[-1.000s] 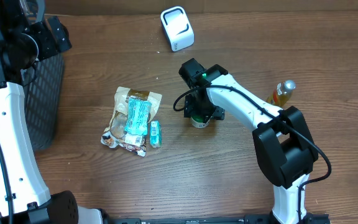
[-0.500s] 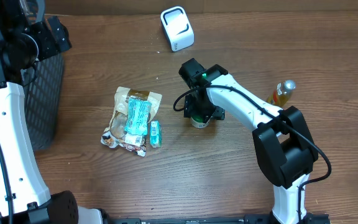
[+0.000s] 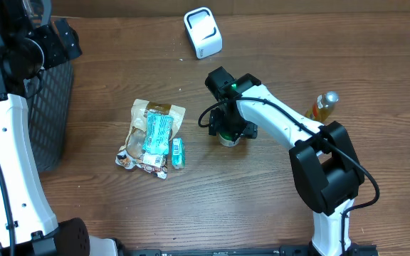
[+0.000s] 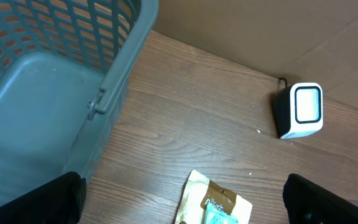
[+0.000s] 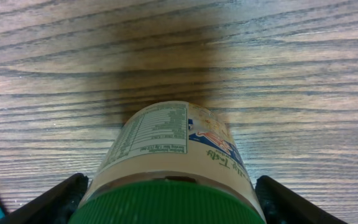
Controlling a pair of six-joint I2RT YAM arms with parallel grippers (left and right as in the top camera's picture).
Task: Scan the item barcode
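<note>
A jar (image 5: 173, 146) with a green lid (image 5: 166, 202) and a cream label stands upright on the wooden table. My right gripper (image 5: 169, 199) reaches down over it, open, one black finger (image 5: 64, 196) close on each side of the lid. From overhead the jar (image 3: 226, 139) peeks out under the right gripper (image 3: 228, 131). The white barcode scanner (image 3: 203, 32) sits at the back of the table, also in the left wrist view as the scanner (image 4: 303, 109). My left gripper (image 4: 182, 208) hangs open and holds nothing, high at the left by the basket.
A grey mesh basket (image 3: 52, 107) stands at the left edge, seen as the basket (image 4: 55, 93) from the left wrist. A pile of snack pouches (image 3: 151, 135) lies left of the jar. A small amber bottle (image 3: 322, 107) stands at the right.
The right fingers have spread a little wider round the jar. Neither arm nor the jar has visibly shifted.
</note>
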